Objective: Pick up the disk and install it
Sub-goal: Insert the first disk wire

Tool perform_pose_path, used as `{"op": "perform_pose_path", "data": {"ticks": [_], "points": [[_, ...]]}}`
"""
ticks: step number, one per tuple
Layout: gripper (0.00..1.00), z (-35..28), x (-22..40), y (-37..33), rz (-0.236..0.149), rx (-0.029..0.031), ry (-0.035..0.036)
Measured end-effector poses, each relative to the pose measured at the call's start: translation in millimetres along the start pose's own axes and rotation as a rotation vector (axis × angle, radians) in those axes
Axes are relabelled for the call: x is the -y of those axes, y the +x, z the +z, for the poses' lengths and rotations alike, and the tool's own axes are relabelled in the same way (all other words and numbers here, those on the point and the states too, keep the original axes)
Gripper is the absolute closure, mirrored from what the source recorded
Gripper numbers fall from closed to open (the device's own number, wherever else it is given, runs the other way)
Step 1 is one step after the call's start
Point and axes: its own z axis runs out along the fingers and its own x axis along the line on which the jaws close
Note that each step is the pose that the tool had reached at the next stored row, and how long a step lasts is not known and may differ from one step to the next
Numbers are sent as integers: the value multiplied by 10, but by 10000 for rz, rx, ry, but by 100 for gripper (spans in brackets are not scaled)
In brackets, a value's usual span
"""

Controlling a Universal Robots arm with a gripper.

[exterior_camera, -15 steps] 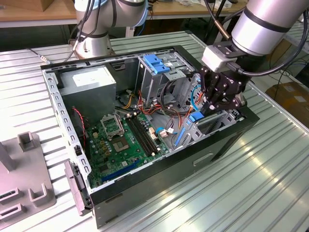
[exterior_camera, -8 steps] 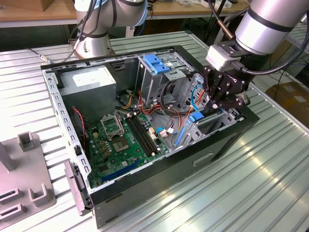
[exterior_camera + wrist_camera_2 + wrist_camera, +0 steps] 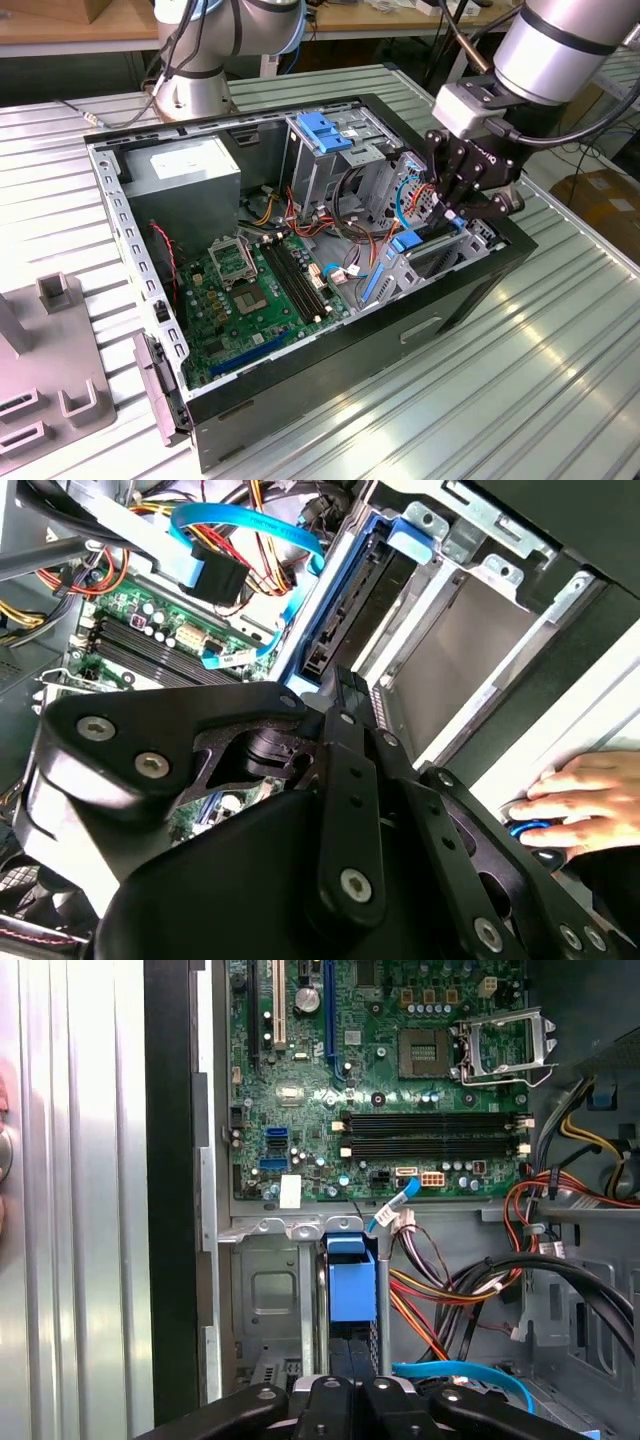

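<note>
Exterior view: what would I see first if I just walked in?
An open computer case lies on the slatted metal table, its green motherboard bare. At the exterior view's right, the black gripper reaches into the case, shut and empty by the blue-framed disk.

Comes in from the upper corner on the exterior view's right as a thick silver arm (image 3: 560,45), with the grey wrist block (image 3: 470,105) tilted downward. Carries a black gripper (image 3: 452,215) pointing steeply down, its bolted linkage bars folded inward. In the second wrist view, shows black fingers (image 3: 345,780) drawn close together. In the first wrist view, has them shut by the disk (image 3: 352,1285), with nothing between them.
</note>
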Motion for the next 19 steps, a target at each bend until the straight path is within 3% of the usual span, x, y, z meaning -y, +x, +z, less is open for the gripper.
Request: {"op": "perform_pose_path", "data": {"ticks": [2,4,10,13,19], "points": [[89,-5,22,-1,0,-2,3],[89,-6,99,-5,-1,-25,4],[89,-11,197,-8,1,-78,7],[89,-45,253,-11,1,-101,8],[89,-124,285,-14,1,-109,8]]}}
